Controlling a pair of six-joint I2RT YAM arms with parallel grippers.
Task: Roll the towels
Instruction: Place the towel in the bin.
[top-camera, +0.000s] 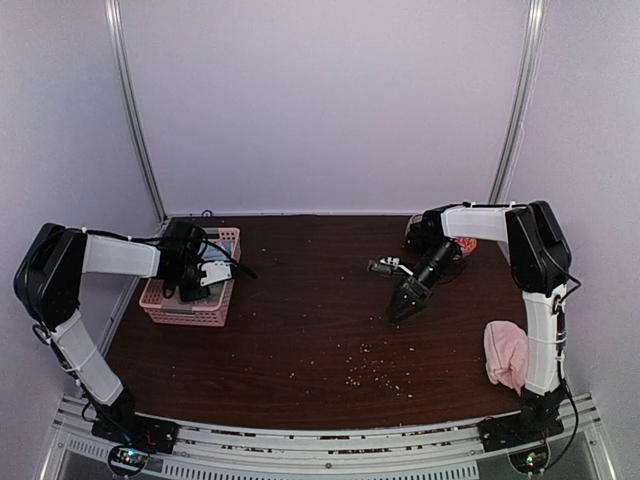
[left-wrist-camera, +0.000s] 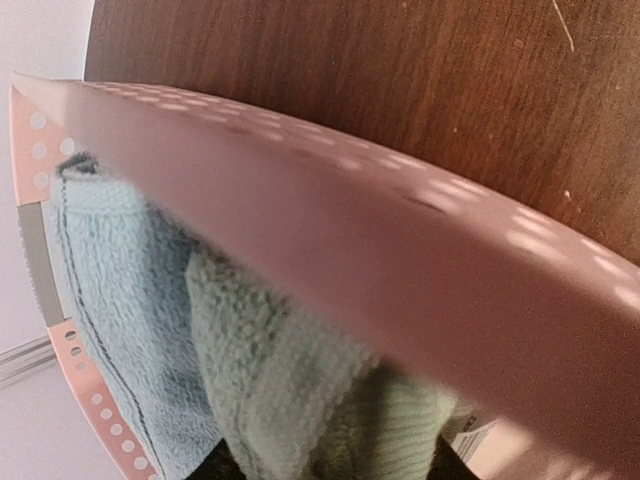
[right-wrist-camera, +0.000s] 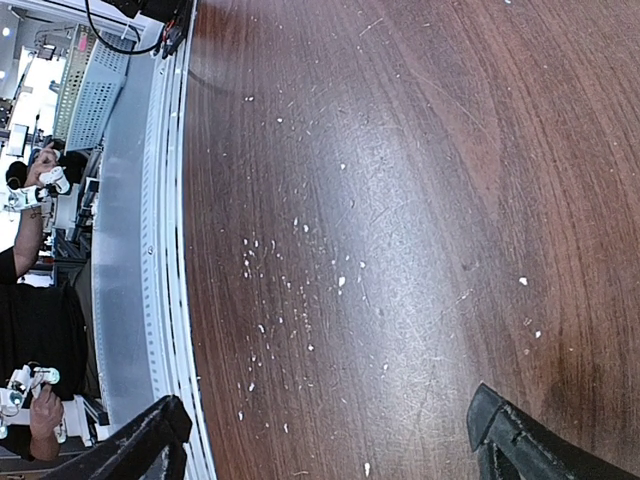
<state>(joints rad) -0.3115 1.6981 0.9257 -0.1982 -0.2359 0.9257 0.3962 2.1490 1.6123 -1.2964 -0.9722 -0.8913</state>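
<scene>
The pale mint green towel (left-wrist-camera: 290, 390) lies bunched inside the pink basket (left-wrist-camera: 400, 250), filling the gap between my left gripper's (left-wrist-camera: 325, 468) dark fingertips, which barely show at the bottom edge. From above, the left gripper (top-camera: 195, 283) is down in the basket (top-camera: 215, 312). Whether it still pinches the towel I cannot tell. The light pink towel (top-camera: 505, 352) lies crumpled at the table's right edge, beside the right arm. My right gripper (top-camera: 405, 305) hangs over the middle of the table, fingers (right-wrist-camera: 150, 440) spread wide with only bare wood between them.
A pale blue cloth (left-wrist-camera: 110, 280) lies in the basket next to the green towel. A small dark object (top-camera: 385, 266) and something reddish (top-camera: 465, 243) sit at the back right behind the right arm. Pale crumbs (top-camera: 375, 370) speckle the brown tabletop.
</scene>
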